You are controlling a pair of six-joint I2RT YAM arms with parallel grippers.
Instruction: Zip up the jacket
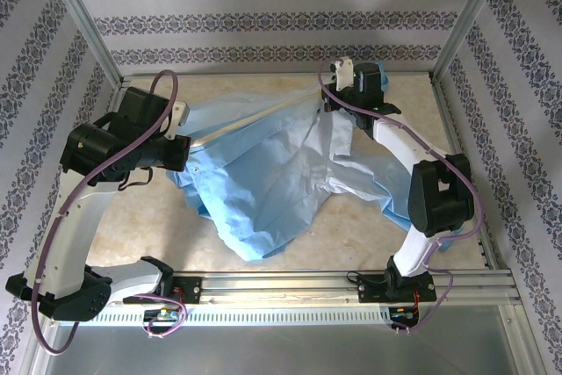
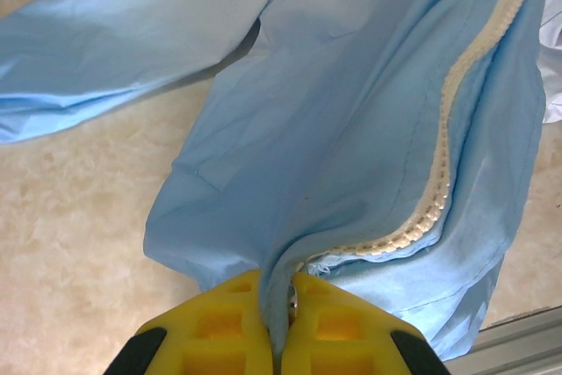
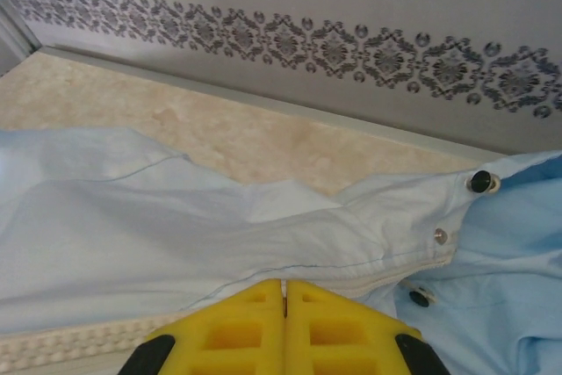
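Note:
The light-blue jacket (image 1: 272, 173) lies crumpled across the middle of the table. Its pale zipper strip (image 1: 255, 116) is pulled taut between my two grippers. My left gripper (image 1: 186, 148) is at the jacket's left end. In the left wrist view its yellow fingers (image 2: 233, 327) are shut on a fold of blue fabric at the lower end of the zipper strip (image 2: 446, 138). My right gripper (image 1: 331, 87) is at the back, raised above the table. Its yellow fingers (image 3: 237, 331) are pressed together on the jacket's (image 3: 158, 226) zipper edge, near two snap buttons (image 3: 480, 182).
A patterned wall (image 3: 351, 50) stands close behind the right gripper. Metal frame posts (image 1: 83, 15) rise at the back corners. An aluminium rail (image 1: 351, 287) runs along the near edge. Bare marble tabletop (image 1: 149, 226) shows at the front left and front right.

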